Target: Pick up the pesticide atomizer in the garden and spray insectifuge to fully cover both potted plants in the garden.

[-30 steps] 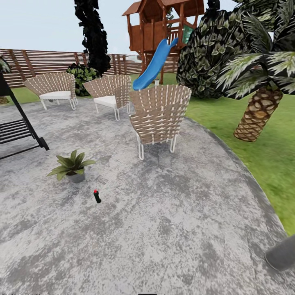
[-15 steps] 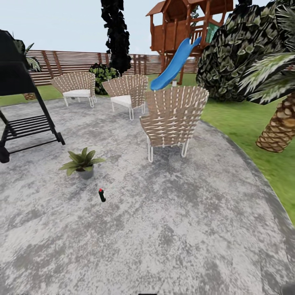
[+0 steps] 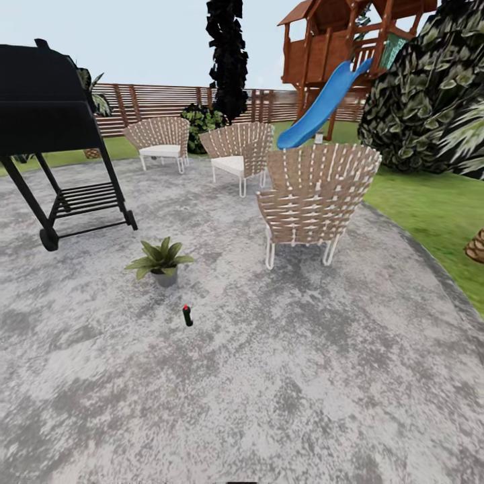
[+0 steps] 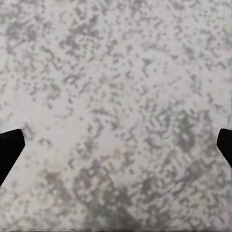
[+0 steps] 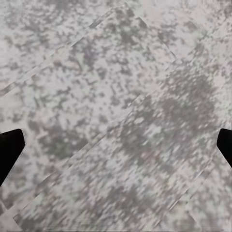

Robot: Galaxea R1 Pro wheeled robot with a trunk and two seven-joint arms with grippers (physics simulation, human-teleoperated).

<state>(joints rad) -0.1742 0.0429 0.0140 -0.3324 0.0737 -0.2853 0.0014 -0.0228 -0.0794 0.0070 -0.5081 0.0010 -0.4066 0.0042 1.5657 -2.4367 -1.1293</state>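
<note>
The left claw (image 4: 116,145) is wide open, and its two dark fingertips (image 4: 9,150) sit far apart at the edges of its wrist view. Nothing is between them. Under it there is only the spotty grey patio (image 4: 116,87).

The right claw (image 5: 116,145) is wide open too. Its dark fingertips (image 5: 9,150) are far apart with nothing held. The patio (image 5: 116,96) under this claw has faint lines running across it.

In the head view, the spray bottle (image 3: 187,315) stands up on the grey patio (image 3: 269,376). It is small and dark with a red spot on top. It is well apart from both claws, farther out in front of the robot. A potted plant (image 3: 161,259) with wide green leaves sits near the bottle, a bit past it.

A black grill (image 3: 50,134) stands off to the left, past the plant. Three woven tan chairs are farther back. The nearest chair (image 3: 316,198) has its back to the robot. Behind them are a brown fence (image 3: 161,104), a blue slide (image 3: 323,107) on a wooden playhouse (image 3: 336,40), and green grass (image 3: 430,208) on the right.
</note>
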